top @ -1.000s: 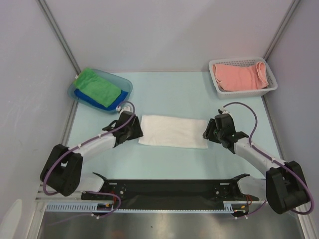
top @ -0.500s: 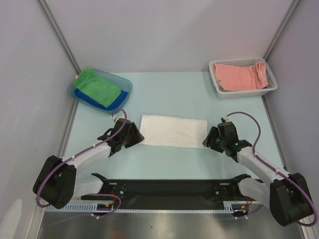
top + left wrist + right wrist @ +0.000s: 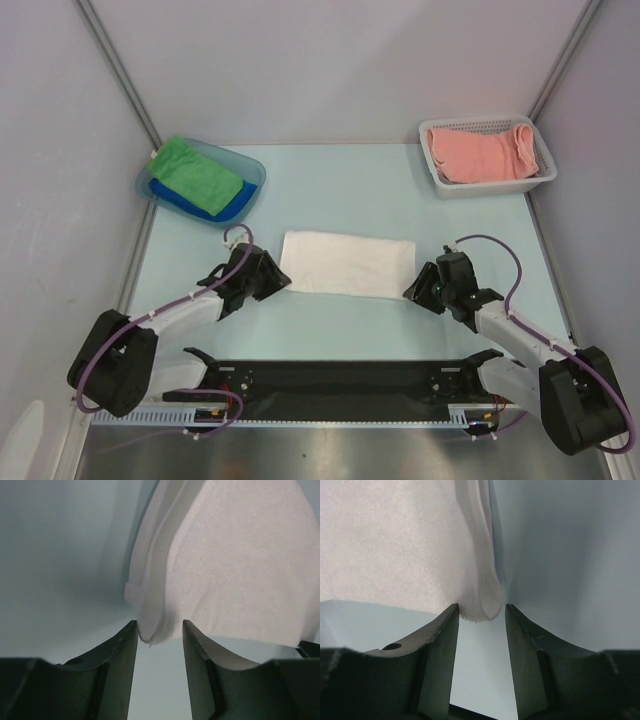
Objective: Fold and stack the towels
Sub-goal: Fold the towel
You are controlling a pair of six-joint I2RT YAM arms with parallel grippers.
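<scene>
2 jaws stand open, each straddling a near corner of the white towel [image 3: 348, 263].

Towels in four colours: one white towel [image 3: 348, 264] on the one table [image 3: 340, 190], one green towel [image 3: 195, 172] and one blue towel [image 3: 232, 203] in the single tray [image 3: 255, 170], and at least one pink towel [image 3: 478, 153] in the single basket [image 3: 485, 187]. Whether the pink heap is one cloth or two cannot be told. Two robot arms: one left arm [image 3: 180, 312], one right arm [image 3: 510, 330].
</scene>
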